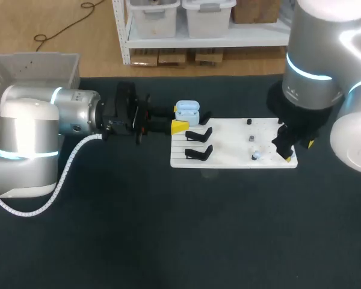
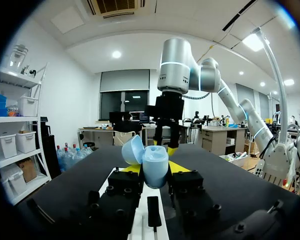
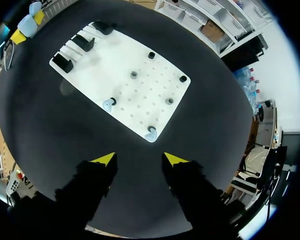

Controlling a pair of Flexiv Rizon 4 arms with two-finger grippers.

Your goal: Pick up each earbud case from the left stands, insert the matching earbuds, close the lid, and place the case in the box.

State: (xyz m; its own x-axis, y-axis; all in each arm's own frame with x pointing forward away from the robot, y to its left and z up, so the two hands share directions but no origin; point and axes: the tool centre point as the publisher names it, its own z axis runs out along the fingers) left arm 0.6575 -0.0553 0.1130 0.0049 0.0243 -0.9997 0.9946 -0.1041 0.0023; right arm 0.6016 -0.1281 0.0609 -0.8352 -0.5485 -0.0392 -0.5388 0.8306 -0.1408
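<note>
A light blue earbud case (image 1: pixel 187 111) with its lid open is held over the left end of the white board (image 1: pixel 234 135). My left gripper (image 1: pixel 182 122) is shut on it. In the left wrist view the case (image 2: pixel 155 166) sits between the yellow tips, with its lid (image 2: pixel 132 149) tilted back. Two light blue earbuds (image 3: pixel 108 104) (image 3: pixel 151 134) rest on pegs of the board (image 3: pixel 122 67). My right gripper (image 3: pixel 140 160) hangs open above the board's right edge (image 1: pixel 296 152), with nothing between its fingers. One earbud (image 1: pixel 256 155) lies just left of it.
Three empty black stands (image 1: pixel 199 133) (image 1: pixel 198 153) sit on the board's left part. Small dark pegs (image 3: pixel 151 55) (image 3: pixel 183 78) dot the board's right part. A grey box (image 1: pixel 36 69) stands at the table's far left, behind my left arm.
</note>
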